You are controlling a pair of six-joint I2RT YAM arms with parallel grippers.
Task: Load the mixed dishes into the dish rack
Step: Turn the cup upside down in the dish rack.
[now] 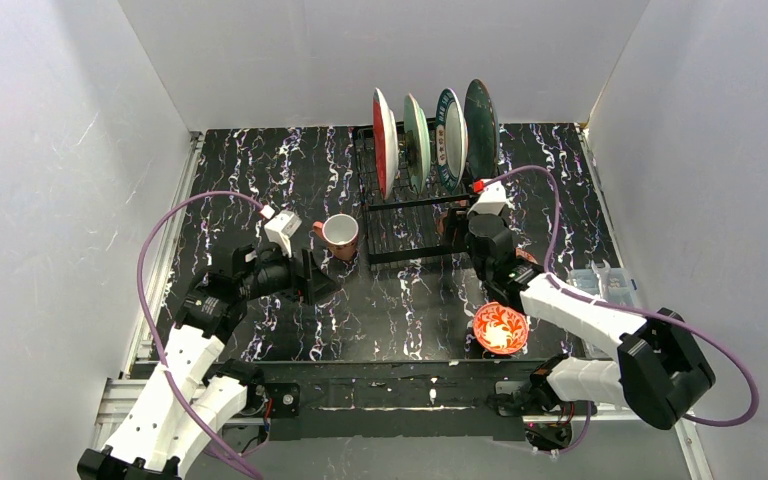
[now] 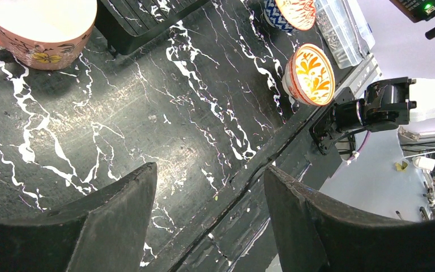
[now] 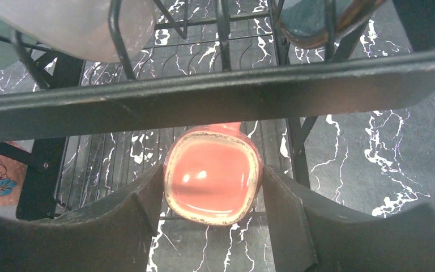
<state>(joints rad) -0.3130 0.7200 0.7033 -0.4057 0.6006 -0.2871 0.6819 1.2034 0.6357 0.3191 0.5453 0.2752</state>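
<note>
The right jaws (image 3: pixel 210 170) are clamped on a terracotta mug (image 3: pixel 212 190), one finger on each flank. They hold it over the flat grid of the dish rack (image 1: pixel 410 204), on the near side of the cross rail. Beyond that rail, four plates (image 1: pixel 480 125) stand upright in the slots toward the far edge of the surface (image 1: pixel 260 170). The face turned to the wrist camera is a glossy reddish disc with a pale ring, apparently the base. Its long axis therefore seems to run down into the grid, mouth first. Whether it touches the wires I cannot tell. The left jaws (image 2: pixel 209 169) stand apart and empty, and the second mug (image 1: pixel 340 232) sits mouth up just beyond them, beside the rack's left side. A red-patterned bowl (image 1: pixel 500 328) sits by the near edge.
</note>
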